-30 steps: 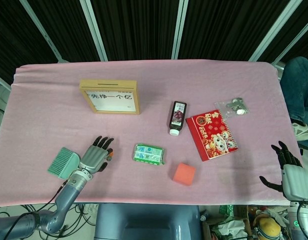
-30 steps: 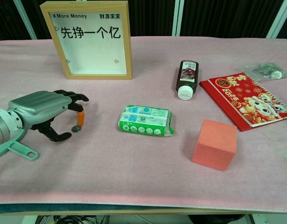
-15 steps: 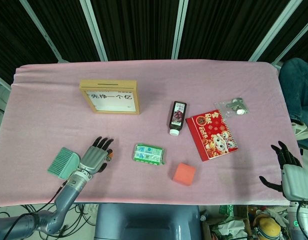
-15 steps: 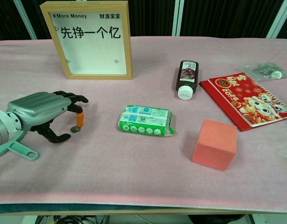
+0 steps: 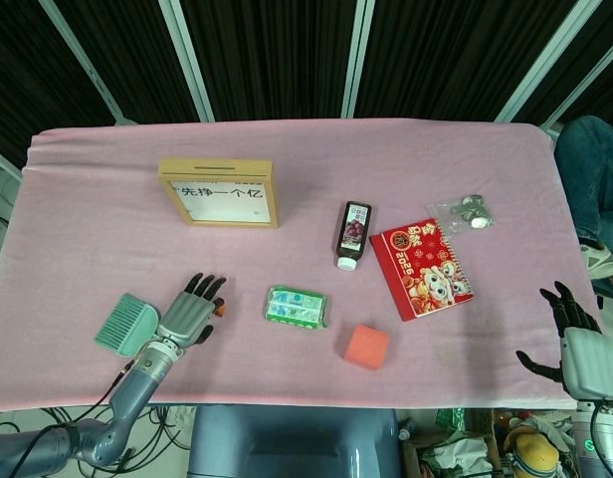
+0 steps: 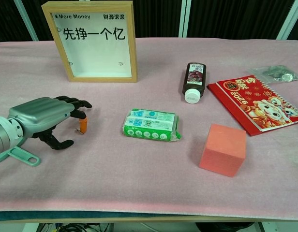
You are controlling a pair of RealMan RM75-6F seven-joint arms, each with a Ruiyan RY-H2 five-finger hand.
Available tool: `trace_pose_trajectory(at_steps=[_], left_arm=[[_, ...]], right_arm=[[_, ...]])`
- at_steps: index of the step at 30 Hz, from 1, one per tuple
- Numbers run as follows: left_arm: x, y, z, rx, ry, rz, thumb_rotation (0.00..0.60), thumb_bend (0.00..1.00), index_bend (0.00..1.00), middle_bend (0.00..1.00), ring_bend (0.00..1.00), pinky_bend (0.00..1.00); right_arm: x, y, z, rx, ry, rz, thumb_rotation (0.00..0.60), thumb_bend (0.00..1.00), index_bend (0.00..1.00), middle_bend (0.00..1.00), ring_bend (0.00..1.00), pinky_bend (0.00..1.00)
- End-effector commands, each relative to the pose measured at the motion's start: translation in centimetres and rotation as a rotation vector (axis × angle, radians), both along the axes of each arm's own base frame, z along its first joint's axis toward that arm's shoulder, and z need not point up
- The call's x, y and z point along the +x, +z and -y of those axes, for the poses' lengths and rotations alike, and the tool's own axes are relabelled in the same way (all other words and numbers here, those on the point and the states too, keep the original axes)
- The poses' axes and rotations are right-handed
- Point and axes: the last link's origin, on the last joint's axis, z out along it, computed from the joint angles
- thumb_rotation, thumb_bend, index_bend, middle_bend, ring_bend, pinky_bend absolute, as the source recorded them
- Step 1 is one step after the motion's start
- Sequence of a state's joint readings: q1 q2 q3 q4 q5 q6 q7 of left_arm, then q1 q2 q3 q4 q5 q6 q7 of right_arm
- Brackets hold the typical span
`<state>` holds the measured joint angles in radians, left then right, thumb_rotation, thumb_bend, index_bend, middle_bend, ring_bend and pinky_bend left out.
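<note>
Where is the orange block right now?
The orange block sits near the table's front edge in the chest view, right of the green packet, below the red calendar.

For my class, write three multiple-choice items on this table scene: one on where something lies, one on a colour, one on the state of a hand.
1. Where does the green wipes pack lie?
A. Between the left hand and the cube
B. On top of the red calendar
C. Behind the wooden frame

2. What colour is the cube?
A. Blue
B. Coral orange
C. White

3. How is the right hand?
A. Holding the dark bottle
B. Pressing on the calendar
C. Holding nothing, over the table's edge

Answers: 1 A, the pack sits on the cloth with the left hand on one side and the cube on the other. 2 B, its faces show coral orange. 3 C, the head view shows its fingers spread and bare over the table's right edge.
</note>
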<state>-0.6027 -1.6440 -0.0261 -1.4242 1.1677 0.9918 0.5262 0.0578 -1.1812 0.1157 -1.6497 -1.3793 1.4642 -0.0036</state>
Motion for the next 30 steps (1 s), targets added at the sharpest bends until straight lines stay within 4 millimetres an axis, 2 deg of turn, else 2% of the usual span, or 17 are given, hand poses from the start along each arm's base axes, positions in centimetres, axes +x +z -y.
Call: trace_pose_trajectory(at_steps=[1, 30], left_arm=[[0.19, 0.01, -0.05, 0.004, -0.004, 0.005, 0.6, 0.36, 0.42, 0.06, 0.0, 0.0], [0.19, -0.11, -0.38, 0.01, 0.002, -0.003, 0.6, 0.39, 0.46, 0.06, 0.0, 0.0]], right_arm=[[-0.01, 0.0, 0.01, 0.0, -0.001, 0.001, 0.6, 0.06, 0.13, 0.02, 0.14, 0.21], [-0.13, 0.08, -0.01, -0.002, -0.015, 0.002, 0.6, 0.07, 0.13, 0.02, 0.14, 0.21]])
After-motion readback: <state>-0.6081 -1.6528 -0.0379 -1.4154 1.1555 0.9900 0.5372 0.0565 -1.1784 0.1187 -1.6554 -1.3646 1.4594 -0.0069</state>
